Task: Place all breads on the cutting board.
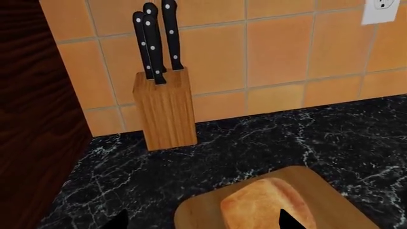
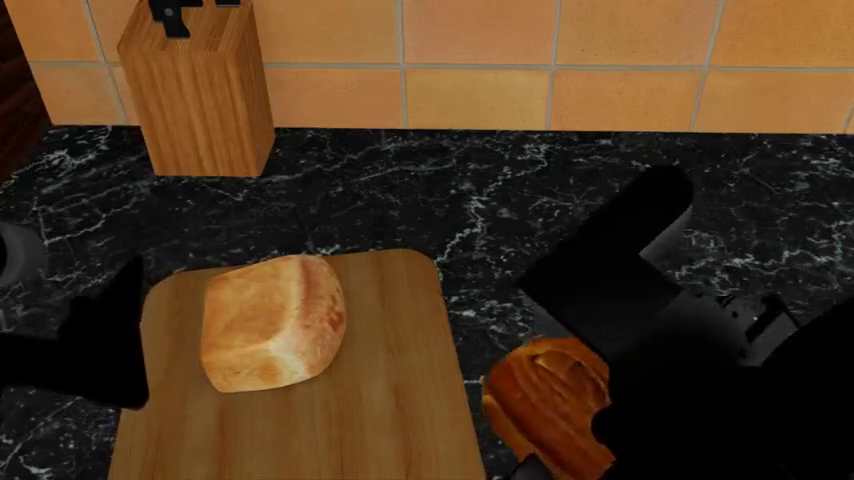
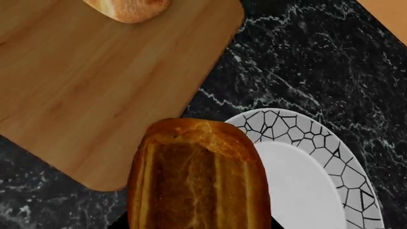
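The cutting board (image 2: 387,400) lies on the black marble counter. The pale golden loaf (image 2: 274,320) rests on its far left part; it also shows in the left wrist view (image 1: 260,205). My left gripper (image 1: 202,224) is open and empty, up in the air left of the board, short of the loaf. My right gripper (image 3: 197,224) is shut on the dark brown glossy roll (image 3: 197,176). It holds the roll (image 2: 547,395) right of the board, over the board's right edge and a plate. Its fingertips are mostly hidden by the roll.
A wooden knife block (image 2: 198,90) with black-handled knives stands at the back left against the orange tiled wall. A white plate (image 3: 318,157) with a cracked-line rim lies under the roll, right of the board. A dark wood cabinet side (image 1: 32,119) bounds the counter at the left.
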`<state>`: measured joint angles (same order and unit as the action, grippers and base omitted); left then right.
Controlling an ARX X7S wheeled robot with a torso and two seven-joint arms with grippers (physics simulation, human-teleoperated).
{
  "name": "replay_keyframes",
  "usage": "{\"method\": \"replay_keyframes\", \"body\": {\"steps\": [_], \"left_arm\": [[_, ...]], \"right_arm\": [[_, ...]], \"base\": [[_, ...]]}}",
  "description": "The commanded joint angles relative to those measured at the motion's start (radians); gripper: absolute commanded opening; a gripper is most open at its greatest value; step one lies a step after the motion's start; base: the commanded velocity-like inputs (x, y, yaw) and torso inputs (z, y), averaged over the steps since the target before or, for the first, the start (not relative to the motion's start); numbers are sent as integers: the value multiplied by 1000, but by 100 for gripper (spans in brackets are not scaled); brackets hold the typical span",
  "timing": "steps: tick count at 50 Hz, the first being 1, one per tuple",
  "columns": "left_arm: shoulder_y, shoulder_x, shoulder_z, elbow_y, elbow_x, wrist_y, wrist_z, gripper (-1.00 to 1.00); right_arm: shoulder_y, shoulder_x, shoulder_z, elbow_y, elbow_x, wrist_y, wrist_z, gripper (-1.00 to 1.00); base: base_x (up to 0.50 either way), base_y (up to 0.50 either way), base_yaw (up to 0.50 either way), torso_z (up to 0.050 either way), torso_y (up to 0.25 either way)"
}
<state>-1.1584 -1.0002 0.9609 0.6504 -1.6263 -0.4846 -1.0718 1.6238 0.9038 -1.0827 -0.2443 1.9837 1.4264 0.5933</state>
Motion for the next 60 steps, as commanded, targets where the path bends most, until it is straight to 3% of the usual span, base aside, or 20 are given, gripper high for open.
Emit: {"method": "replay_keyframes", "body": {"steps": [1, 22, 60], "left_arm": [[-12, 11, -5, -10, -5, -3, -4, 100], [25, 1, -3, 1, 20, 21, -11, 100], [51, 13, -1, 13, 38, 35, -33, 100]], "right_arm": [[42, -90, -7, -60, 43, 14, 1, -100], [16, -356, -45, 25, -112, 1, -129, -100], [-25, -602, -161, 197, -519, -123, -434, -100]], "base": [[0, 0, 0, 0, 0], [0, 0, 0, 0, 0], [0, 0, 0, 0, 0]]}}
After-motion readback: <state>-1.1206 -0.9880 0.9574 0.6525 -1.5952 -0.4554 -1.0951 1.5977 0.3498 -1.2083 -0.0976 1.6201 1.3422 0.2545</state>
